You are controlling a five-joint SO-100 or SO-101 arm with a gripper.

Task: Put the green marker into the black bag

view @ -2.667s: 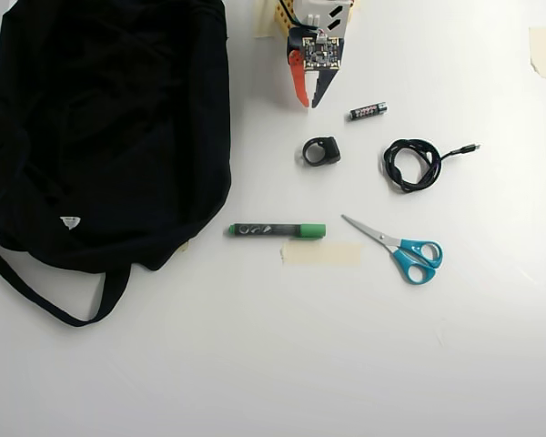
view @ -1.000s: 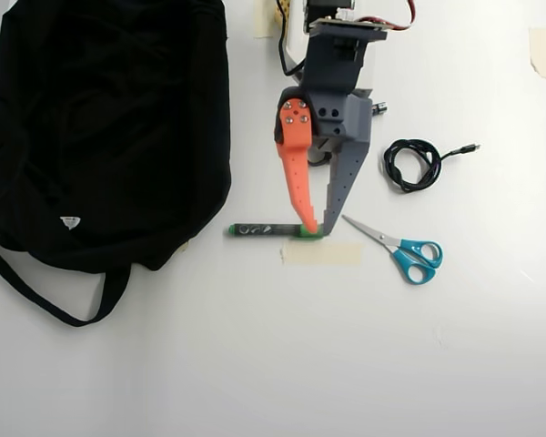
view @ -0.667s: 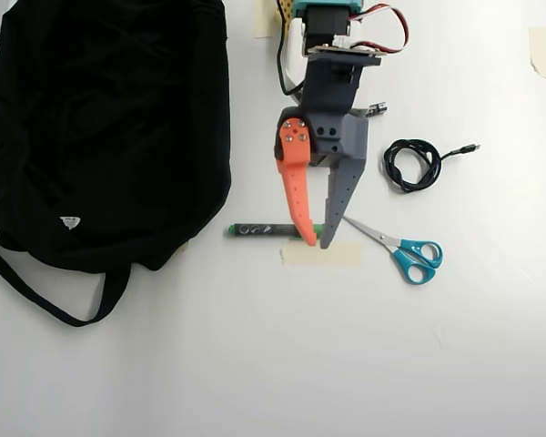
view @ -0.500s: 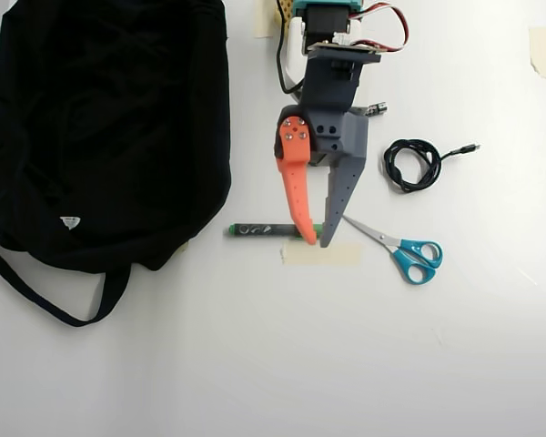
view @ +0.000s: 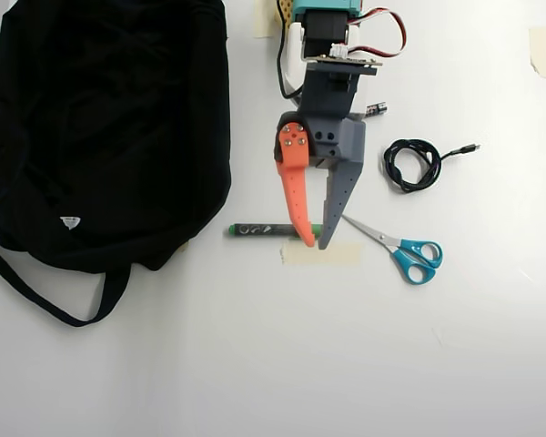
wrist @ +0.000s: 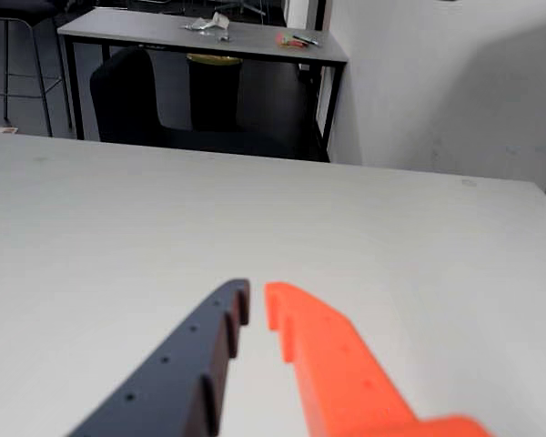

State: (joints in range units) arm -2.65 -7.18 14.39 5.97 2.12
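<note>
White worktop, dark office behind. The orange-and-grey two-finger gripper (view: pixel 311 244) is held shut and empty high above the green cap end of the slim dark-barrelled green marker (view: pixel 264 229), jaws as tight as a second ago, just a sliver between the tips. Marker is still lying flat mid-worktop, beside the large black fabric bag (view: pixel 109 127) at the left edge. Grasp is not set; lift not yet begun.

In the overhead view the gripper (view: pixel 315 243) covers the cap end of the green marker (view: pixel 264 228), but the fingers do not touch it. The black bag (view: pixel 109 127) is cut off by the top and left edges, and the arm hides most of the small battery (view: pixel 376 109). In the wrist view the marker is not visible, and both fingers run off the bottom edge.
</note>
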